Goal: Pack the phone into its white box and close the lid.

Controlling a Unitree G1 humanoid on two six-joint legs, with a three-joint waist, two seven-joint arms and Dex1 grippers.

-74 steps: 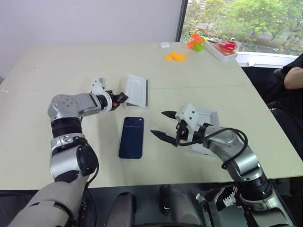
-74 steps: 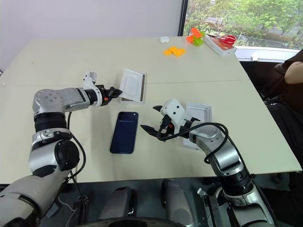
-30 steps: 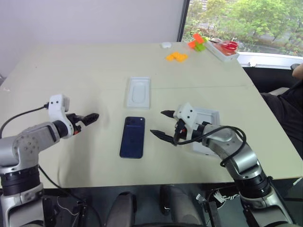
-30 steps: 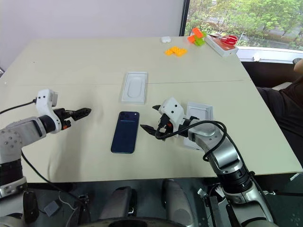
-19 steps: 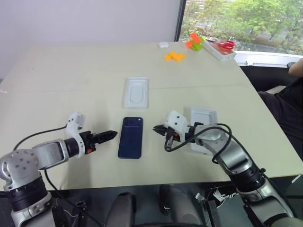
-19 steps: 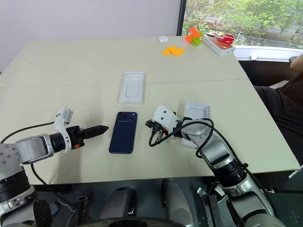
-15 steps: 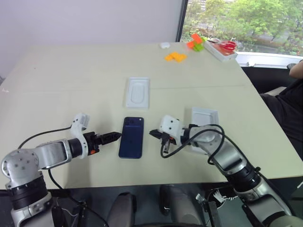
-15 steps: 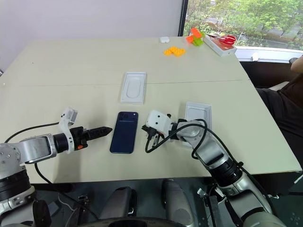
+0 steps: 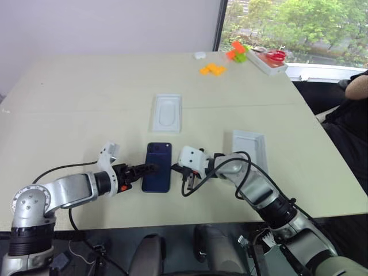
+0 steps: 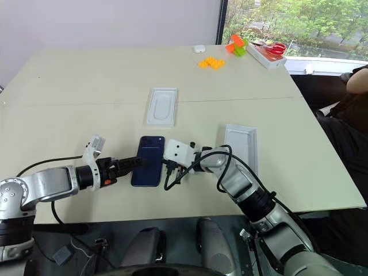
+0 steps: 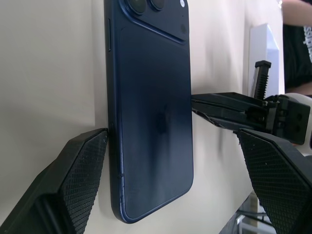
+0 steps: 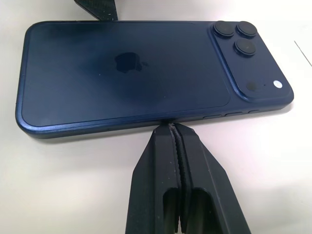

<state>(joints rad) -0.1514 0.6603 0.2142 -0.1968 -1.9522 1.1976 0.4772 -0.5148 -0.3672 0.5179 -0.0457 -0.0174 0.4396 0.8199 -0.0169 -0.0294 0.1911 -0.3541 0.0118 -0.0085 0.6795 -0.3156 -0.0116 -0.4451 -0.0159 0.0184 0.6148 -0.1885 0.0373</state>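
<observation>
Phone (image 9: 157,167) flat on tabletop (image 9: 86,92); right end effector (image 12: 171,130) pressed together braces one long edge, left end effector (image 11: 175,161) spread wide, likely for edge pickup.

phone (image 11: 151,107) camera cluster cropped by frame edge, person's arm (image 9: 357,87) partly out of frame

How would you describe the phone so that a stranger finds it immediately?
On the beige table, look at the near edge, between the two black tools. The phone lies there flat, back up. It is the one dark navy, glossy thing, with a camera cluster at its far corner; the flat pieces nearby are white.
</observation>
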